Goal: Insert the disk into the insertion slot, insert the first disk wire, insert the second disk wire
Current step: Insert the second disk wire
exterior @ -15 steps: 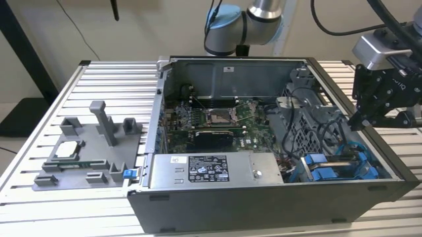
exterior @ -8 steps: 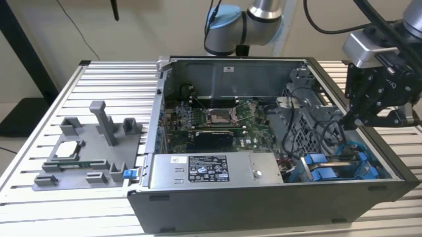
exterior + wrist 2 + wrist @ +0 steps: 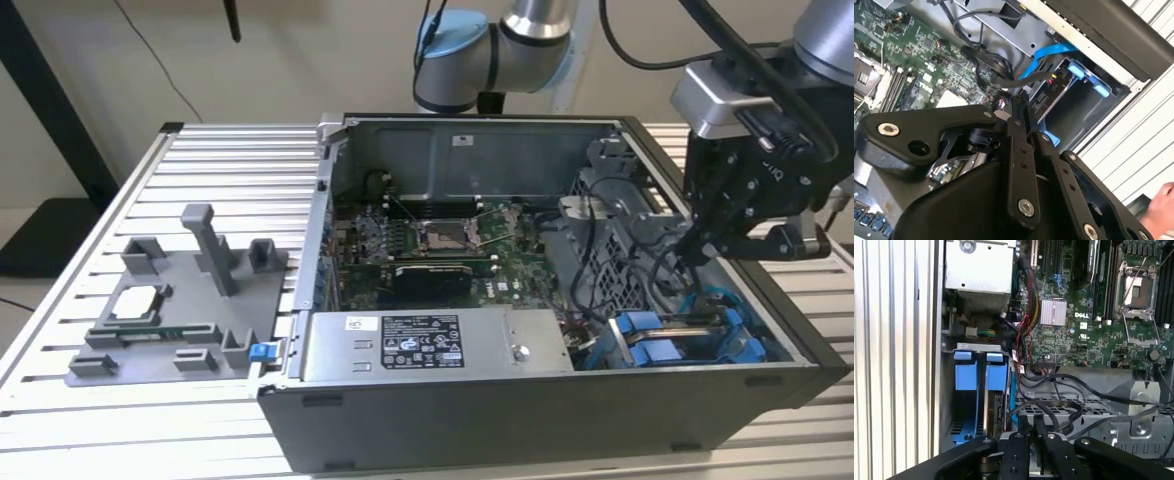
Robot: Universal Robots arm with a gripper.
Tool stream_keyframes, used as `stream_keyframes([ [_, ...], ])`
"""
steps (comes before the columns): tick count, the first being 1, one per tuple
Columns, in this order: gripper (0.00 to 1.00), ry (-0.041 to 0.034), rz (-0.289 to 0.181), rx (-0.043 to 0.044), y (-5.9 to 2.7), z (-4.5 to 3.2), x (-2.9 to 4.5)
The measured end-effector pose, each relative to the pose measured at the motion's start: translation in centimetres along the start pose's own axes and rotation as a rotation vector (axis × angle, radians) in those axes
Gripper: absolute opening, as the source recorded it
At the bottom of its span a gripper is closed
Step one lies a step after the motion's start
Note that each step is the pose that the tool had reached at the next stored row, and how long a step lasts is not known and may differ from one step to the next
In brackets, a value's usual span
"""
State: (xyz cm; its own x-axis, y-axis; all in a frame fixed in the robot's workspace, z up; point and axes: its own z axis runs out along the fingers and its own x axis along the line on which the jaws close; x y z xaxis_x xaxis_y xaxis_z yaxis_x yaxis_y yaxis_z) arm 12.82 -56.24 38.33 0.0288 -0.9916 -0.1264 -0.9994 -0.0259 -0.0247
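The disk, in its bright blue carrier (image 3: 681, 338) (image 3: 974, 376), sits inside the insertion slot (image 3: 1081, 107), the grey metal bay at the case's near corner on the exterior view's right. My gripper (image 3: 707, 248) (image 3: 1018, 114) (image 3: 1035, 429) hovers just above that bay. Its fingers (image 3: 1016, 150) are pressed together, and the plug end of a black disk wire (image 3: 1004, 80) sits at their tips. A light blue cable (image 3: 1054, 51) runs down to the disk's connector end. Several black wires (image 3: 1074, 405) loop over the metal cage beside the bay.
The open computer case (image 3: 534, 420) lies on a slatted table (image 3: 214, 160). The labelled power-supply box (image 3: 427, 345) lies beside the bay, the motherboard (image 3: 427, 240) behind it. A grey parts fixture (image 3: 174, 300) stands at the exterior view's left. A person's hand (image 3: 1160, 210) is outside the case.
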Motion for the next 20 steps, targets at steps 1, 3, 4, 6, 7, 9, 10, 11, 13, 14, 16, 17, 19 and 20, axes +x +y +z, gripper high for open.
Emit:
stream_keyframes([
  [1,0.0,0.0057,0.0,-0.0002,0.1,-0.01,0.02],
  [3,0.0,0.0258,-0.001,-0.0008,0.23,0.0,0.03],
  [4,0.0,0.038,-0.001,-0.0012,0.28,0.0,0.04],
  [6,0.0,0.0599,-0.001,-0.0019,0.39,0.03,0.05],
  [7,0.0,0.0686,-0.001,-0.0024,0.45,0.05,0.05],
  [9,0.0,0.0801,-0.002,-0.0044,0.58,0.12,0.06],
  [10,0.0,0.0836,-0.001,-0.0055,0.64,0.18,0.06],
  [11,0.0,0.0858,-0.001,-0.0065,0.69,0.25,0.07],
  [13,0.0,0.0896,-0.002,-0.0094,0.74,0.4,0.09],
  [14,0.0,0.0911,-0.001,-0.0108,0.76,0.48,0.1],
  [16,0.0,0.0918,-0.001,-0.0153,0.78,0.69,0.12],
  [17,0.0,0.0918,-0.001,-0.0181,0.79,0.79,0.14],
  [19,0.0,0.0917,0.0,-0.0238,0.79,1.02,0.17],
  [20,0.0,0.0916,0.0,-0.027,0.79,1.13,0.18],
])
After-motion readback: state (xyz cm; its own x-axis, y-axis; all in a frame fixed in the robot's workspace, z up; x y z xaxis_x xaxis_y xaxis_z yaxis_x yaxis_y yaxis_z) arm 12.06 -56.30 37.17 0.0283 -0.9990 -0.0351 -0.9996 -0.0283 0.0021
